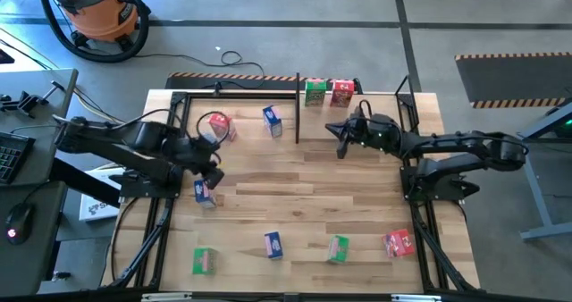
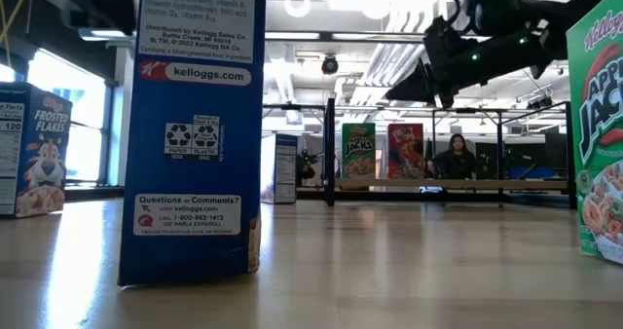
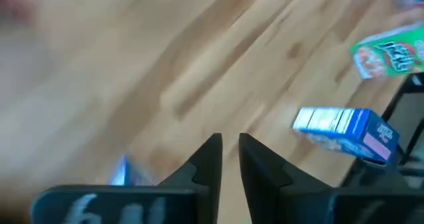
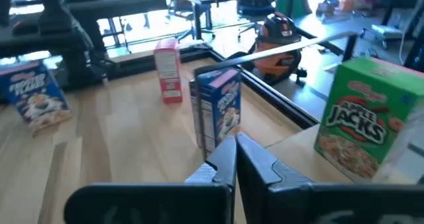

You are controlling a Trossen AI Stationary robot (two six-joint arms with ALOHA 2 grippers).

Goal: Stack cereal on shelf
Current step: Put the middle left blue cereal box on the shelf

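The shelf (image 1: 298, 105) is a thin black rod rack at the table's far edge with an upright divider post. A green cereal box (image 1: 315, 93) and a red one (image 1: 341, 92) stand on it right of the post; both show in the low view (image 2: 357, 151). My right gripper (image 1: 341, 148) hovers shut and empty just near of them; a blue box (image 4: 218, 108) stands beyond its fingers. My left gripper (image 1: 214, 171) is slightly open and empty at the left, between a red box (image 1: 221, 126) and a blue box (image 1: 205, 192) standing on the table.
A blue box (image 1: 273, 119) stands left of the divider post. Along the near edge stand a green box (image 1: 204, 261), a blue box (image 1: 273, 245), a green box (image 1: 338, 247) and a red box (image 1: 399, 243). A person (image 2: 456, 159) sits beyond the table.
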